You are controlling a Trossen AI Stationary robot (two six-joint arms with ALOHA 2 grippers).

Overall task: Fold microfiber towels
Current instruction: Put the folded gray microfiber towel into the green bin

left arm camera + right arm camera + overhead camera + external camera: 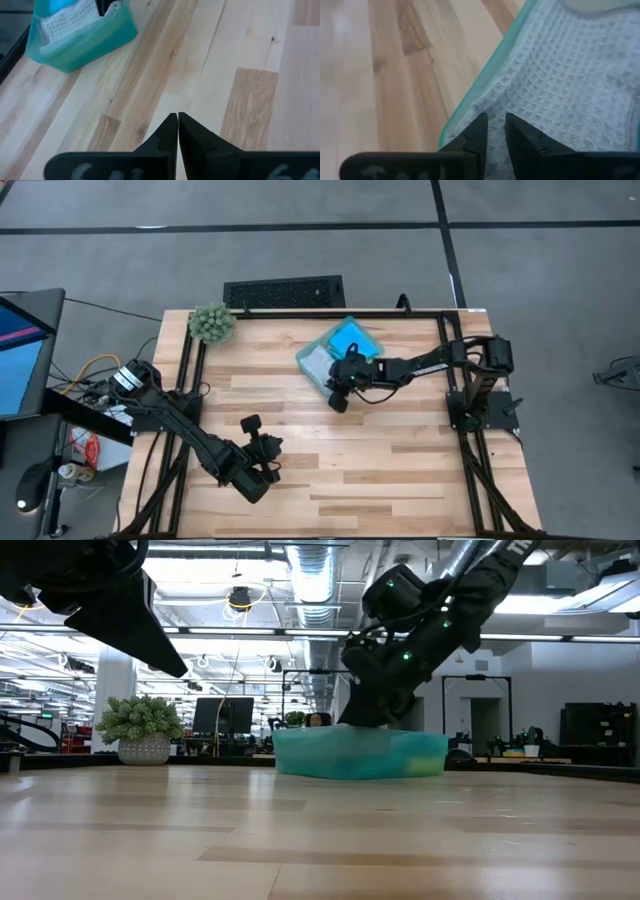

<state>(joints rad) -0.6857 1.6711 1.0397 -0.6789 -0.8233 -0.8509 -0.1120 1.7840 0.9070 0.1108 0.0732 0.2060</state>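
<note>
Towels sit in the teal tray (309,366) at the far middle of the table (400,470): a grey towel (560,75) with a waffle weave on top nearest the tray's edge, a blue towel (349,337) beyond it. Something yellow, likely a cloth, shows through the tray wall. Right gripper (492,131) is down in the tray at the grey towel's near edge, just inside the rim; its fingers (475,135) stand a narrow gap apart with cloth showing between the tips, but whether they have pinched a fold or only press on the surface I cannot tell. Left gripper (177,122) hangs over bare wood at the near left, well apart from the tray, fingers pressed together and holding nothing. Risks, as judged from this pose: the grip point lies very close to the tray wall, so the tips could catch the rim along with the cloth and a lift would drag or tip the light tray. A pinch taking only the top layer of weave may slip out on lifting. A pinch too deep could gather the blue towel as well. Plant ball (211,323) at the far left corner is clear of any likely path.
</note>
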